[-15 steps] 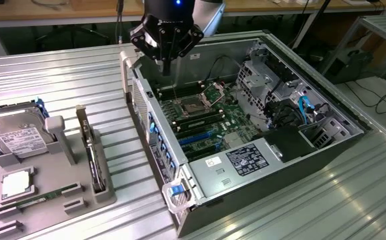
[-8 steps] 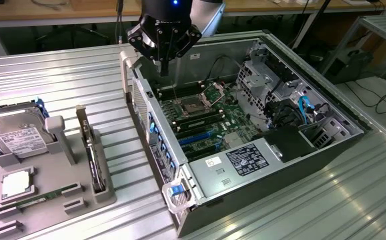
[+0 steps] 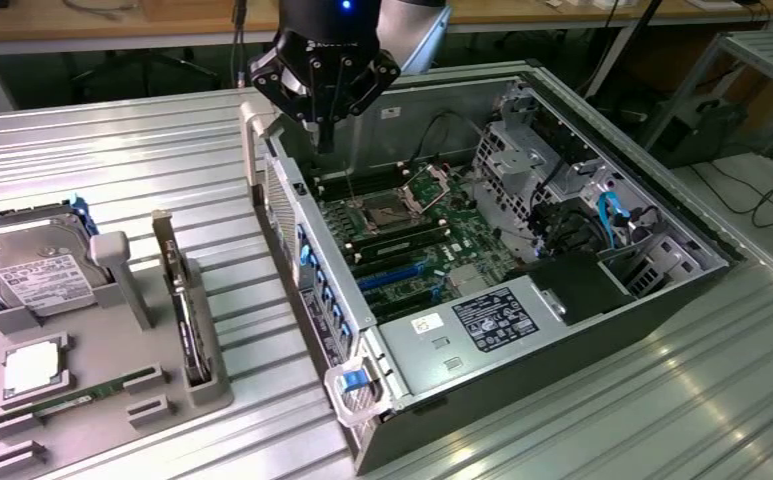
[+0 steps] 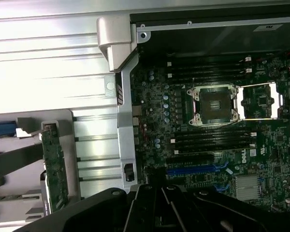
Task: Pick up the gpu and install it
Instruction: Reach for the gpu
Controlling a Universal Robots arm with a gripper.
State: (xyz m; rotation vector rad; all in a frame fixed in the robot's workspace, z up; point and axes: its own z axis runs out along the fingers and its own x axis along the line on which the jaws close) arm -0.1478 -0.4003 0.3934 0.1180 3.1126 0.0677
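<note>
Fingers drawn together and holding nothing, the arm's single gripper (image 3: 322, 138) hangs over the open computer case (image 3: 586, 400), above the side wall on the exterior view's left, near that wall's far end. The job appears to stand at its opening step, the approach to the pick. The one gpu (image 3: 181, 300) stands untouched on its long edge in one grey holder (image 3: 159, 405), on the exterior view's left of the case, near it but apart, with its pale bracket at the far end. Taking the card would seem to call for parted fingers set squarely across its thin upper edge, clear of the holder's posts. Farther from the case than the gpu, the holder also carries one silver hard drive (image 3: 23, 272), one pale square chip (image 3: 33, 368) and one slim memory stick (image 3: 79, 398). Inside the case lie one motherboard (image 3: 420, 250), one bare processor socket (image 3: 386, 212) and at least two blue slots (image 3: 386, 274).
</note>
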